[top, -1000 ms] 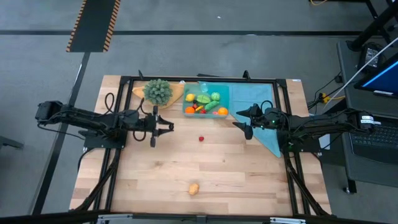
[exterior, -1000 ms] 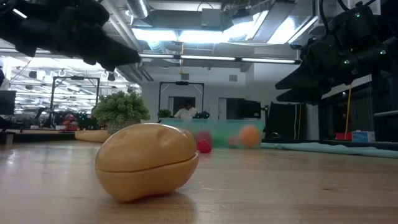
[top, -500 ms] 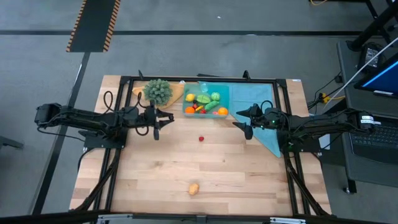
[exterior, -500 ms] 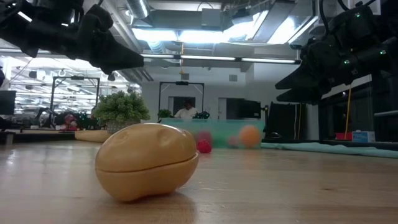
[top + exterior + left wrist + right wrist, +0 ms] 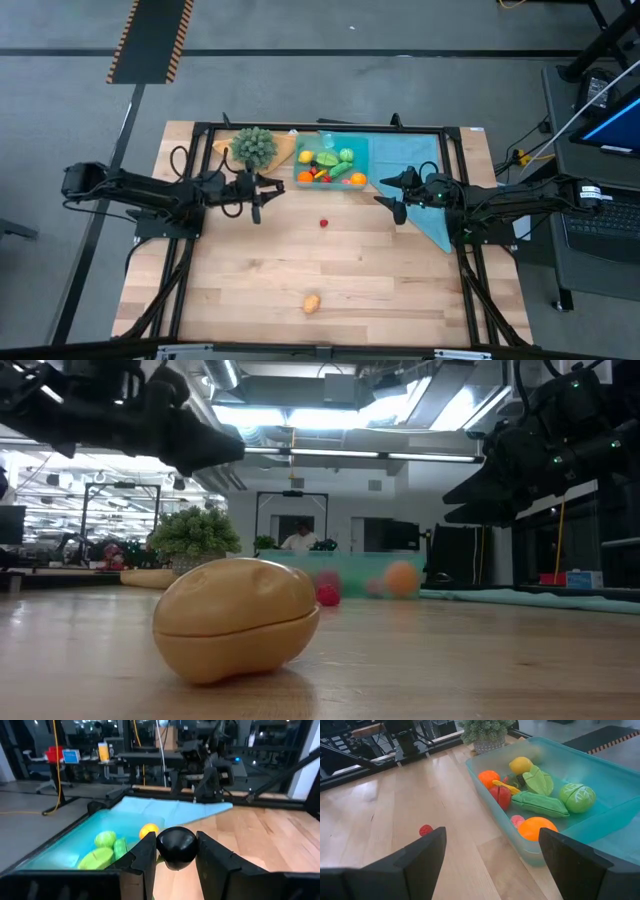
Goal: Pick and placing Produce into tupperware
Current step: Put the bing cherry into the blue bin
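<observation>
item: dark round produce piece (image 5: 176,848), gripped between my left hand (image 5: 262,193) fingers, held above the tabletop (image 5: 250,280) just left of the tupperware (image 5: 362,158). drop lies straight ahead, over the near wall. right hand (image 5: 389,198) waits wide open and empty beside the tupperware's right end.

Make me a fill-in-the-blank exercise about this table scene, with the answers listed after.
1. The left gripper is shut on a small ____ round toy fruit.
2. The right gripper has its jaws ____ and holds nothing.
3. The tan potato lies on the bare ____ table, far from the tupperware.
4. A small ____ fruit lies on the table between the two grippers.

Answers: dark; open; wooden; red
</observation>
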Available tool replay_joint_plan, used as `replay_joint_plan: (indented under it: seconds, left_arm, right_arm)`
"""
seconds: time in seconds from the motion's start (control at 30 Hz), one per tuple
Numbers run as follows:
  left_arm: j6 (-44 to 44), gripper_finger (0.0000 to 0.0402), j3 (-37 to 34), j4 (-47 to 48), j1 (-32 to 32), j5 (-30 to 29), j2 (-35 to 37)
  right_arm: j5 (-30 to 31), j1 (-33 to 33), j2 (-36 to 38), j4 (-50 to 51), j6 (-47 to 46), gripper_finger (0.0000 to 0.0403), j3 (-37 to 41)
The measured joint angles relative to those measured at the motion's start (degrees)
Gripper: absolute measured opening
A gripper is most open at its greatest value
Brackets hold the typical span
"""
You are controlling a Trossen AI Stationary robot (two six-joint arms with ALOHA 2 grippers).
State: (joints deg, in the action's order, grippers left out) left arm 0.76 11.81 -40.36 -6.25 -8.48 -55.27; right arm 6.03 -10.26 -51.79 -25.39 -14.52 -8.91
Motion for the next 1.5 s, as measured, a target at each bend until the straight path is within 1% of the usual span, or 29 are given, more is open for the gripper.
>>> replay_joint_plan:
  seconds: [0.17,0.4,0.5,0.67,0.83,1.0,1.1,1.17,1.3,1.4,1.5]
  left_arm:
    - [0.0,0.0106,2.0,-5.73,-3.55,3.74,-7.64]
    - [0.23,0.0104,7.57,-11.1,-8.24,8.96,-18.24]
    - [0.24,0.0104,10.55,-11.36,-10.03,11.62,-21.79]
    - [0.18,0.0104,16.4,-11.52,-12.07,12.87,-27.05]
    - [0.2,0.0104,22.16,-11.49,-14.16,18.26,-32.87]
    - [0.2,0.0104,26.34,-11.22,-15.6,18.89,-37.42]
    - [0.21,0.0104,28.29,-10.52,-16.29,20.67,-39.29]
    - [0.19,0.0104,29.69,-7.25,-16.74,21.52,-39.43]
    - [-0.9,0.0104,33.21,3.43,-17.61,21.49,-39.43]
    - [-1.36,0.0104,36.53,12.95,-18.21,21.52,-39.43]
    - [-2.8,0.0104,39.93,24.53,-18.79,21.48,-39.43]
  right_arm:
    - [-0.01,0.0,0.0,-0.02,0.0,0.032,0.0]
    - [0.01,0.01,0.0,-0.02,0.0,0.032,0.0]
    - [0.02,0.02,0.0,-0.03,-0.08,0.032,0.0]
    - [-0.01,0.01,0.0,-0.04,-0.15,0.032,0.0]
    - [0.0,0.01,0.0,-0.02,-0.17,0.032,0.0]
    - [-0.01,0.02,0.0,0.01,-0.18,0.032,0.0]
    - [-0.01,0.02,0.0,0.02,-0.08,0.032,0.0]
    - [-0.01,0.02,0.0,0.07,-0.06,0.032,0.0]
    - [-0.01,0.02,0.0,0.13,-0.02,0.032,0.0]
    - [-0.01,0.0,0.0,0.23,0.0,0.032,0.0]
    - [-0.01,0.02,0.0,0.25,0.0,0.032,0.0]
